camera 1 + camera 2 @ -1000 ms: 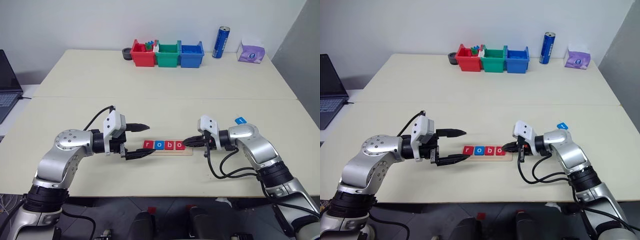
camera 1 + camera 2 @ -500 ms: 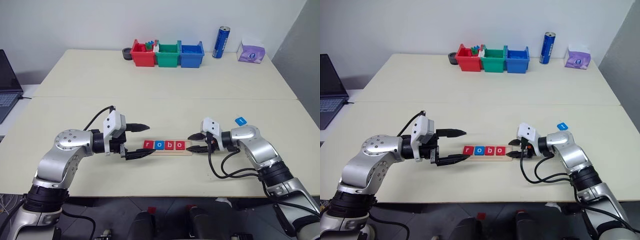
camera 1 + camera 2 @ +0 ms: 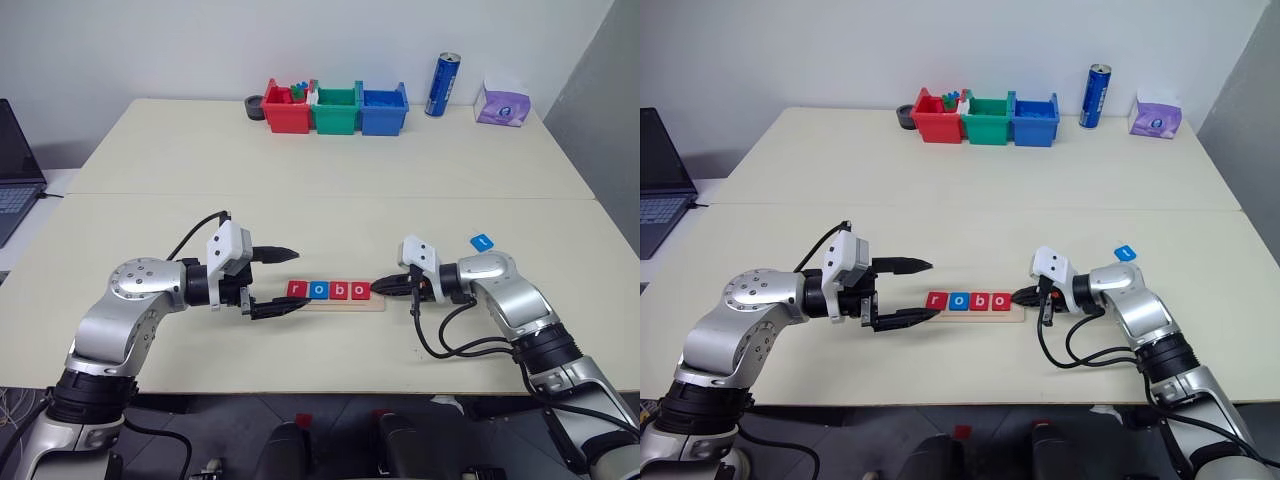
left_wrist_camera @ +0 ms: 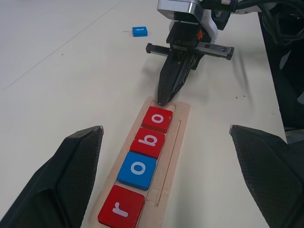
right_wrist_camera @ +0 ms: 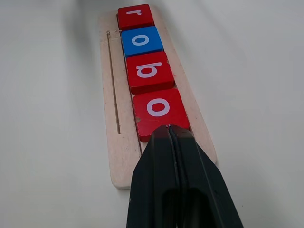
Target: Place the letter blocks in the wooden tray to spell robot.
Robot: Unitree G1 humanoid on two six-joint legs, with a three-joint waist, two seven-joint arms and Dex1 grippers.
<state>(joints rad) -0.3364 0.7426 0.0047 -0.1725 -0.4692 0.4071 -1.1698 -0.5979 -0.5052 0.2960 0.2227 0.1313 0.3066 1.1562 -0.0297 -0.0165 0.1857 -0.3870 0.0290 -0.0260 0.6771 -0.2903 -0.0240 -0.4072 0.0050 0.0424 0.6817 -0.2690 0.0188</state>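
Note:
The wooden tray lies at the table's front middle. Four letter blocks sit in it in a row: red r, blue o, red b and red o. A blue block lies loose on the table behind my right arm. My right gripper is shut, and its tip touches the outer edge of the last red o. My left gripper is open at the tray's other end, one finger on each side of the r block, holding nothing.
Red, green and blue bins stand at the table's far edge. To their right are a blue can and a purple tissue pack. A laptop sits off the left side.
My right gripper opened and drew slightly away from the tray half a second ago. It has now shut again with its tip against the last o block. The left arm kept still.

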